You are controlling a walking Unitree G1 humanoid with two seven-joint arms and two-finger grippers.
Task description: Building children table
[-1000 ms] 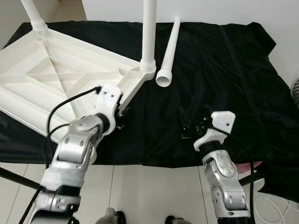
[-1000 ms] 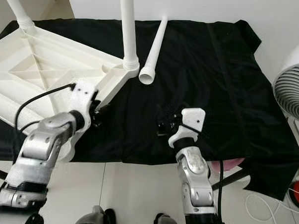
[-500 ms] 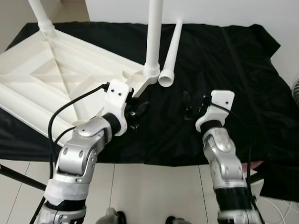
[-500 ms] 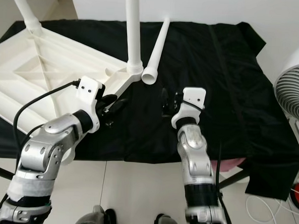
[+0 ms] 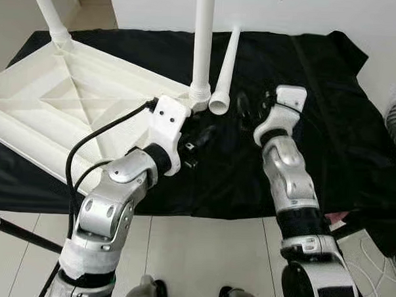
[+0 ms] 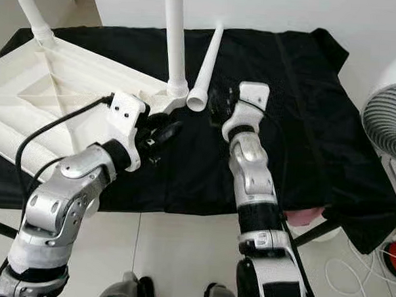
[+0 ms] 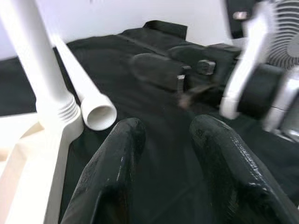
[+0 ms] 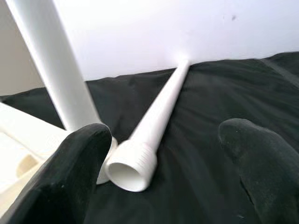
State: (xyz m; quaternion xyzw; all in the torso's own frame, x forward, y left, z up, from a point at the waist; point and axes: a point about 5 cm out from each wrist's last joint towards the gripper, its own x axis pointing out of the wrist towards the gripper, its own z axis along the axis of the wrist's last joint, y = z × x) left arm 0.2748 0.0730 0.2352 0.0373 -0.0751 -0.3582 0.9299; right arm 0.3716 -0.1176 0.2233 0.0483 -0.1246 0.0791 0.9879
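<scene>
**Loose table leg: handling and grip point**

Setup: the white table top (image 5: 68, 110) lies upside down on the black cloth (image 5: 307, 68), over the cloth's left half and overhanging its near-left edge. Two legs are already seated: one at the far-left corner (image 5: 49, 14), one at the right corner socket (image 5: 202, 43), both standing up out of frame. The loose leg (image 6: 205, 63) lies flat on the cloth just right of that standing leg, open collared end (image 8: 128, 168) toward the robot, narrow end toward the cloth's far edge.

Right gripper (image 8: 163, 163): fingers spread wide, nothing held, pointed at the collared end of the loose leg, near it and not yet touching. In the head views it sits just right of the tube mouth (image 5: 249, 111).

Left gripper (image 7: 161, 163): fingers parted with a narrow gap, empty, hovering over bare cloth beside the table's right corner (image 5: 198, 142).

Handling judgement:
- Leg looks like hollow moulded plastic, so likely light and stiff; no fragility concern.
- Round and smooth, tapering to the far end; expect it to roll on the cloth and slide in the fingers.
- Best hold appears to be across the thick part just behind the collar, where the ridge gives a stop against slip.
- A grip at one end leaves the long shaft swinging; lift slowly.
- Standing leg is close by, so a wide approach may knock it.
</scene>
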